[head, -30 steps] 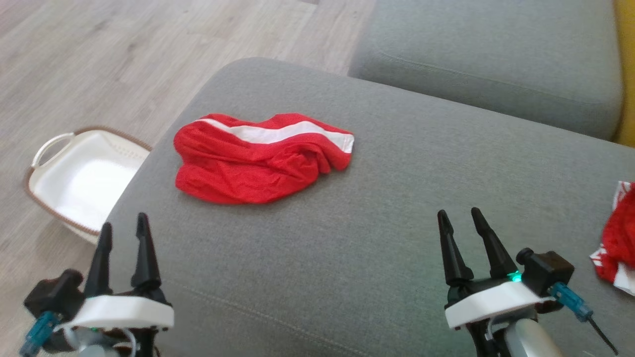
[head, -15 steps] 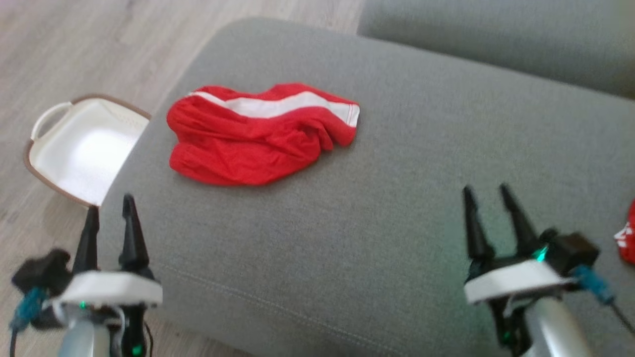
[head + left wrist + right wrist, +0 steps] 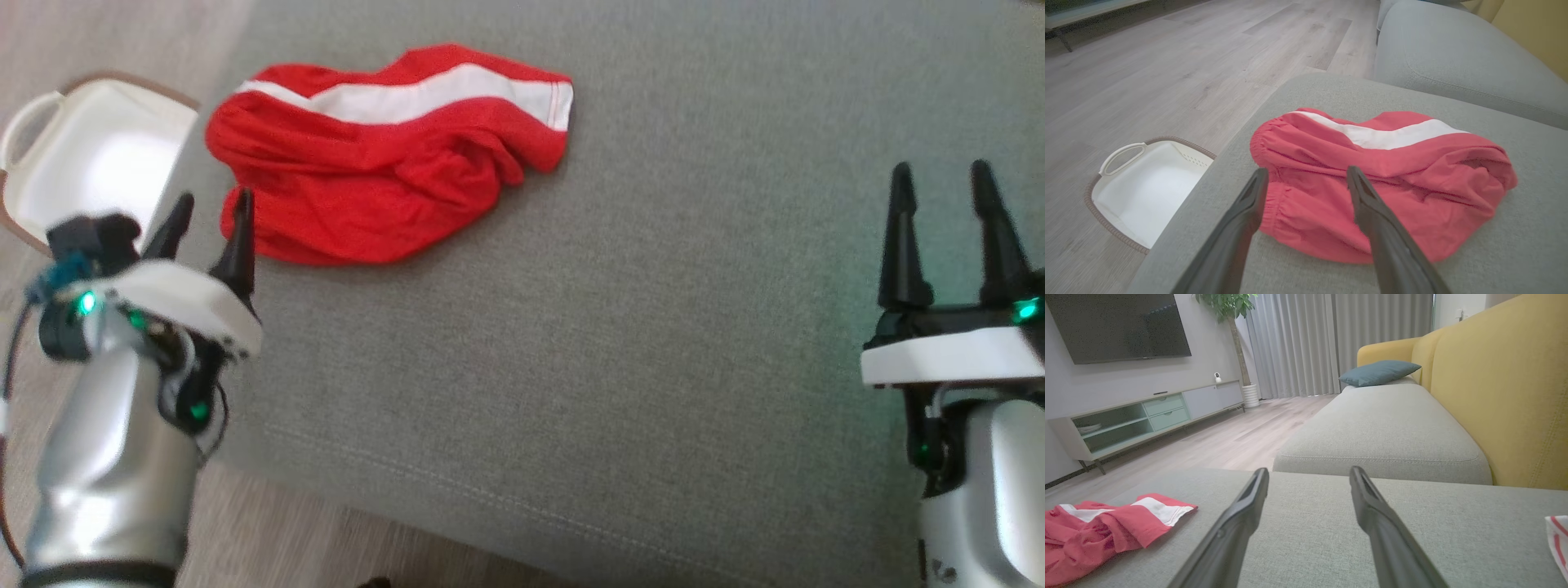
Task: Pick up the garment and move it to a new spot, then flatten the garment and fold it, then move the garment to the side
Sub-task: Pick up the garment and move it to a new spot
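**A:** Where is the garment [image 3: 384,155]?

**B:** It lies crumpled on the grey sofa cushion [image 3: 653,327], at about 11 o'clock in the head view. It is red, with a white stripe along its far edge.

**A:** And the left gripper [image 3: 214,196]?

**B:** It is at 9 o'clock in that view, with its fingers spread and nothing between them. It sits at the 7 o'clock corner of the garment. In the left wrist view the left finger appears at the gathered waistband and the right one over the body of the garment. I cannot tell whether they touch the fabric.

**A:** What about the right gripper [image 3: 939,166]?

**B:** It is at 3 o'clock in the head view, well apart from the garment. It is also released and empty, over bare cushion.

**A:** Is there anything else nearby?

**B:** A white basket [image 3: 90,155] with a brown rim stands on the wooden floor [image 3: 1167,61], at 9 o'clock from the garment and just beside the cushion's edge. In the right wrist view a teal pillow [image 3: 1378,372] rests on the far seat at 12 o'clock. A red-and-white striped cloth [image 3: 1557,539] shows at 4 o'clock in that view.
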